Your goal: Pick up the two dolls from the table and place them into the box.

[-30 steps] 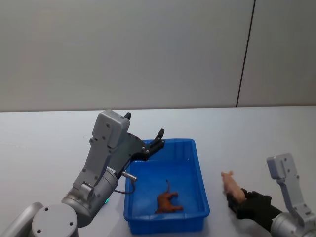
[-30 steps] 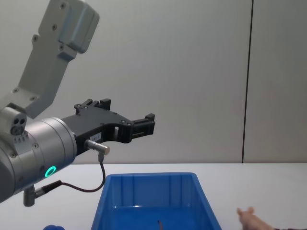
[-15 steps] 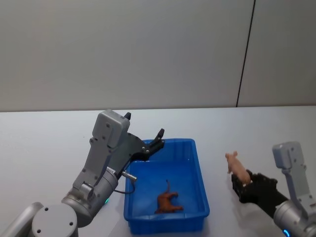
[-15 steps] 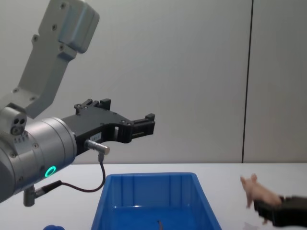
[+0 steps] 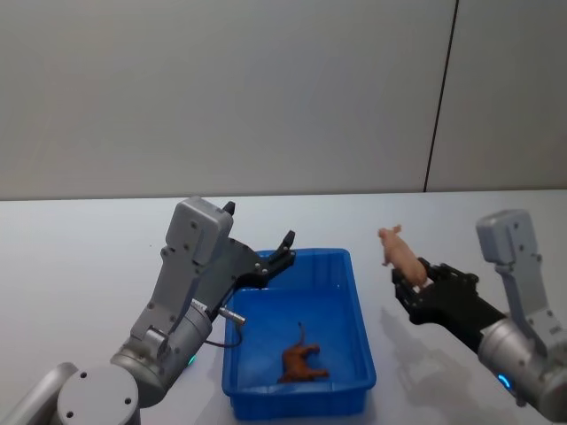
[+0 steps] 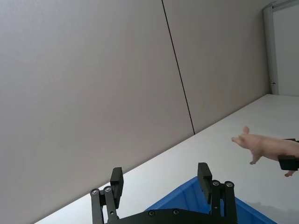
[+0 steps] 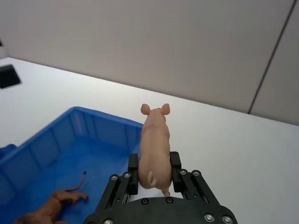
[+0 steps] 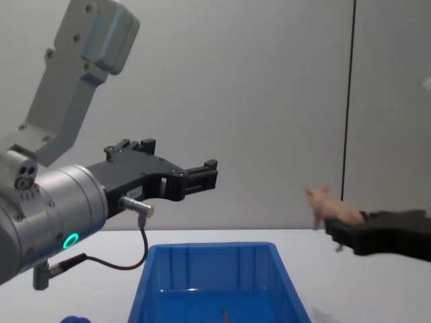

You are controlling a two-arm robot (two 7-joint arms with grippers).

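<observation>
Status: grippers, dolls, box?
Right gripper shut on pink pig, aloft right of blue box. Left gripper open above box. Brown animal inside. Nothing between pig and box.

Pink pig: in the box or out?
Out. The right gripper holds the pink pig in the air, right of the box; the brown animal lies inside. The left gripper hangs open above the box.

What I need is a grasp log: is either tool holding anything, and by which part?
The right tool holds the pink pig by its hindquarters. The left tool is open, holding nothing.
</observation>
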